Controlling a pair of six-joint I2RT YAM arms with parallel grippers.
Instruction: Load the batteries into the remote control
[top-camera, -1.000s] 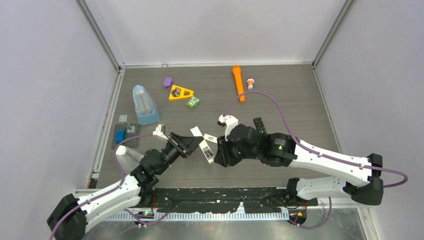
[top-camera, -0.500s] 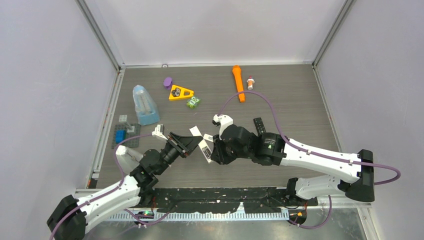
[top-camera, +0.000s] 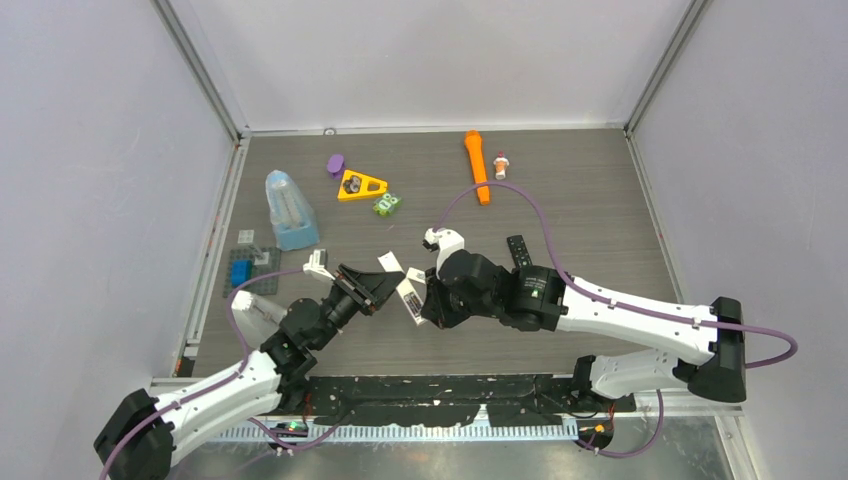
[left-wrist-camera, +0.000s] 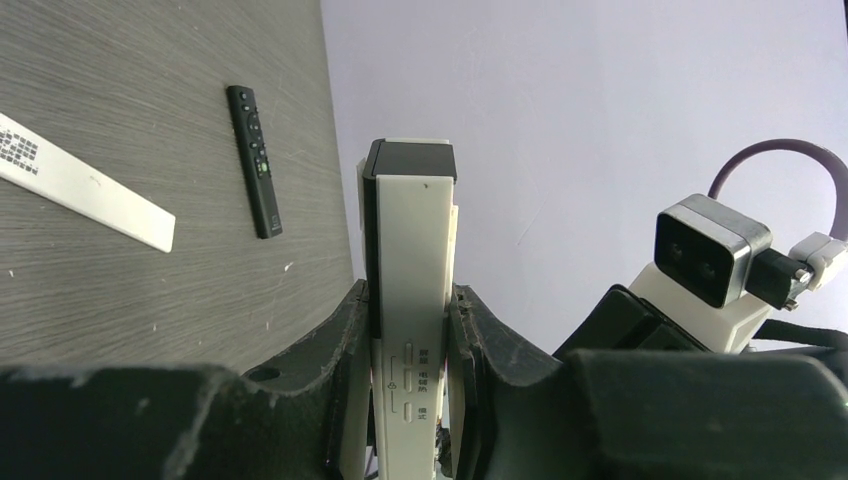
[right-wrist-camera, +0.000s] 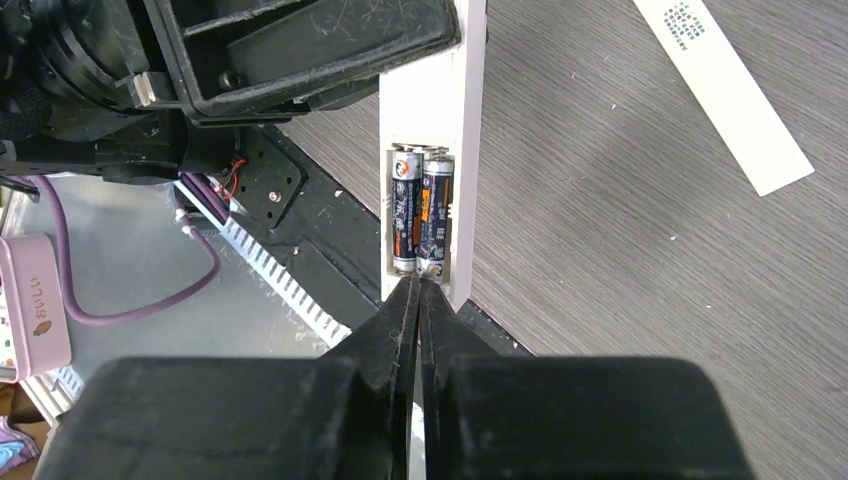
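My left gripper (top-camera: 388, 290) is shut on the white remote control (top-camera: 409, 299) and holds it above the table. In the left wrist view the remote (left-wrist-camera: 410, 230) stands between the fingers, dark end away from me, with my gripper (left-wrist-camera: 410, 335) clamped on its sides. In the right wrist view the remote's (right-wrist-camera: 466, 110) open compartment holds two dark batteries (right-wrist-camera: 419, 210) side by side. My right gripper (right-wrist-camera: 419, 285) is shut with nothing in it, its tips at the near end of the batteries. It also shows in the top view (top-camera: 428, 303).
A black remote (top-camera: 519, 250) and a white strip (top-camera: 391, 263) lie near the arms. Farther back are an orange flashlight (top-camera: 477, 165), a small bottle (top-camera: 500, 165), a yellow triangle (top-camera: 360, 185), a green toy (top-camera: 386, 204), a blue container (top-camera: 288, 210) and a brick plate (top-camera: 247, 268).
My right arm has moved slightly left and shut its gripper at the remote. The left arm has held still with the remote.
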